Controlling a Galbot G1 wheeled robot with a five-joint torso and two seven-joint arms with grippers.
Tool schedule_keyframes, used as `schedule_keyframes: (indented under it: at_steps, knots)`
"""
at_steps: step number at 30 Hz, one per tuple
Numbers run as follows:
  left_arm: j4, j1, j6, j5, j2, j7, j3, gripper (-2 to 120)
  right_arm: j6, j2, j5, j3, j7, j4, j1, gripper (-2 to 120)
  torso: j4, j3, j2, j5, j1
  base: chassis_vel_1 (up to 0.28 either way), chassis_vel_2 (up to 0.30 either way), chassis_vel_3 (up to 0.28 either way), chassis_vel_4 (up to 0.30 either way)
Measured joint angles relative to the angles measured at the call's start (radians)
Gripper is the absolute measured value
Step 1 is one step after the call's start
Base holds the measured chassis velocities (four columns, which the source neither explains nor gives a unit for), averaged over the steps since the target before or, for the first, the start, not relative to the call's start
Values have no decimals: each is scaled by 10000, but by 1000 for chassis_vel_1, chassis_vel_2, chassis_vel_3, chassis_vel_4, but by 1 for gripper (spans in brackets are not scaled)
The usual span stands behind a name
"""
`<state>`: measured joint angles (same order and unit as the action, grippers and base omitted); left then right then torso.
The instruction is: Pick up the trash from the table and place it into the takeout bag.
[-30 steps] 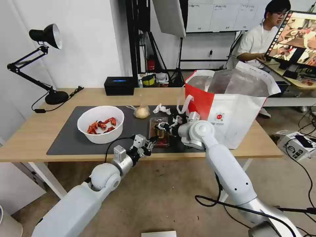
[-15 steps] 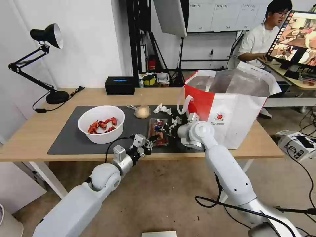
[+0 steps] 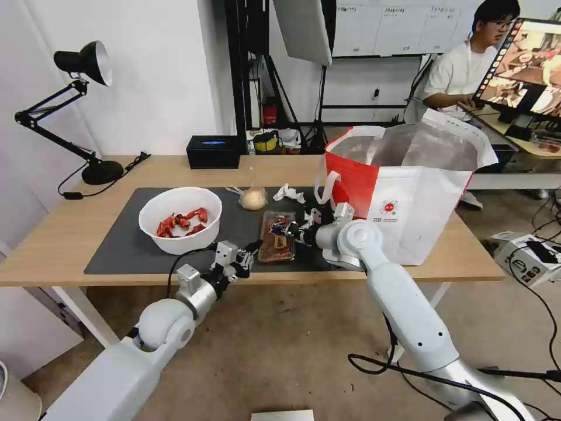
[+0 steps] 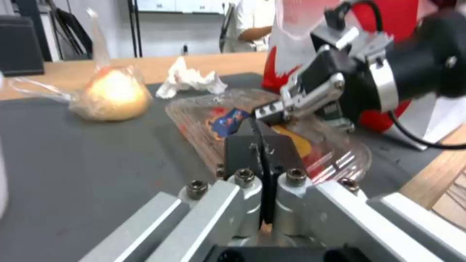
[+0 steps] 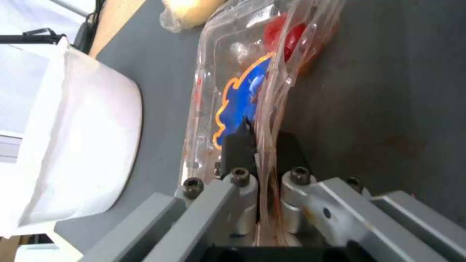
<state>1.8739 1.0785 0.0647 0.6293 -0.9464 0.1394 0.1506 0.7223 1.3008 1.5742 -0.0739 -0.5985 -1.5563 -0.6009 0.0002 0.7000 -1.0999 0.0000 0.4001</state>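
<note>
Left claw [image 3: 252,248] back from the tray [image 3: 277,244], fingers together, empty; right claw [image 3: 285,228] clamped on its edge.

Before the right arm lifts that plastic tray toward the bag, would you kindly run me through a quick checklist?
1. Right gripper shut on the clear tray edge: ok, fingers pinch the rim in the right wrist view.
2. Tray lid closed on the scraps: cannot tell.
3. Left gripper off the tray: ok, shut and empty near the table edge.
4. Takeout bag mouth open and upright: ok.
5. White bowl out of the lift path: ok, it sits on the tray's far side from the bag.
</note>
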Motion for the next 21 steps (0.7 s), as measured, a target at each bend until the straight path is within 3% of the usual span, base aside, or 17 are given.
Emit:
schedule_keyframes:
  at_steps: [10, 17, 21]
  knots:
    - [389, 985, -195, -151, -26, -124, 796, 0, -66, -103, 77, -125, 328, -366, -103, 0, -3, 0, 0, -1, 1, 0, 0, 0, 0]
    - [1146, 2588, -283, -278, -52, -153, 2108, 28, -354, -416, 218, -99, 1014, -1148, -93, 0, -1, 0, 0, 0, 0, 0, 0, 0, 0]
    - [1345, 2990, -311, -391, -207, -145, 2429, 38, -380, -458, 303, -105, 1091, -1462, -86, 0, -2, -1, 0, -1, 0, 0, 0, 0, 0]
